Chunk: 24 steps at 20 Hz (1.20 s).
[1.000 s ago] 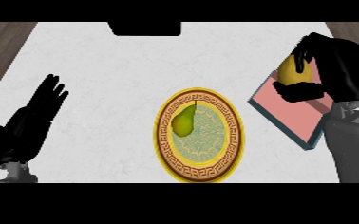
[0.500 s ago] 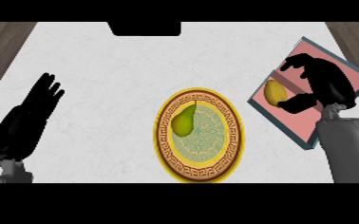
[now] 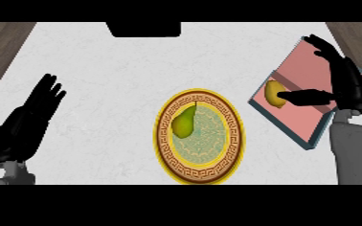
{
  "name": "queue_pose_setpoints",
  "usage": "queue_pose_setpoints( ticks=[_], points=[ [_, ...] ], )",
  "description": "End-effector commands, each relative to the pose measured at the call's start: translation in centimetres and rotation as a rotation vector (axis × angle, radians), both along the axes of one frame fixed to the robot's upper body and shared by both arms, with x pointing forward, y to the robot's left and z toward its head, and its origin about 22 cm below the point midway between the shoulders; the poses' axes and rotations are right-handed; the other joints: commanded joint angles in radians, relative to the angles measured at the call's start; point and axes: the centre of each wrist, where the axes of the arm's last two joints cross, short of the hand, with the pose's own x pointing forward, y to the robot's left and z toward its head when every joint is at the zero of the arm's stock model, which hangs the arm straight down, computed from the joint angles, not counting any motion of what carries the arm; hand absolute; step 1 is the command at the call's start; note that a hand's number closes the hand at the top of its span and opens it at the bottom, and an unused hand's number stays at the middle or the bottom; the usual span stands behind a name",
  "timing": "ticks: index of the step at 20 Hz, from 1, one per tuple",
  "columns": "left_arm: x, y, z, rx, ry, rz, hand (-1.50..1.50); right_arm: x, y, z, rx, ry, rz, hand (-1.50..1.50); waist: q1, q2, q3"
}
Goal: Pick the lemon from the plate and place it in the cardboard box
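The lemon (image 3: pixel 274 93) lies inside the cardboard box (image 3: pixel 300 119), in the corner toward 9 o'clock, resting on the box's pink floor. The box sits tilted at the tabletop's (image 3: pixel 106 76) 3 o'clock edge.

The right robot hand (image 3: pixel 338 79) is over the box with its fingers spread and straight. Its thumb reaches toward 9 o'clock and its tip ends at or just beside the lemon; whether it touches cannot be told. Nothing is curled round the fruit, so the hand holds nothing.

The left robot hand (image 3: pixel 32 117) rests at 9 o'clock on the tabletop, fingers straight and up, holding nothing.

The plate (image 3: pixel 200 172), gold-rimmed with a patterned band, sits at 6 o'clock of centre. It carries a pear (image 3: pixel 185 122) in its 10 o'clock part and no lemon. A dark object (image 3: pixel 143 28) shows at the 12 o'clock edge; its kind cannot be told.

Judgement: the placing step appears done, with the release made and the lemon lying in the box. The next move calls for lifting the right robot hand clear, rising straight so that the thumb does not drag the lemon or nudge the box wall.
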Motion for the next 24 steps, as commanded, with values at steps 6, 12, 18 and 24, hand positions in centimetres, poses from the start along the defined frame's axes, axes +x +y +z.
queue_pose_setpoints(
  ticks=[6,12,18,24],
  points=[
    [-0.8,-0.7,-1.3,0.002,-0.004,0.014,0.00,-3.2,-8.0,3.4,0.302,-0.167,-0.110,-1.50,0.001,0.000,-0.001],
    [-0.8,-0.1,-1.0,-0.016,0.008,0.015,0.00,-6.0,-14.4,3.6,0.384,-0.195,-0.138,-1.50,0.001,0.001,-0.001],
    [-0.1,-0.9,0.4,-0.012,-0.005,-0.008,0.00,-7.5,-20.5,3.8,0.382,-0.177,-0.074,-1.50,0.010,0.003,0.000],
    [0.3,0.8,1.7,0.004,0.002,-0.009,0.00,-8.3,-21.2,2.3,0.329,-0.146,-0.066,-1.50,0.009,0.002,-0.001]
  ],
)
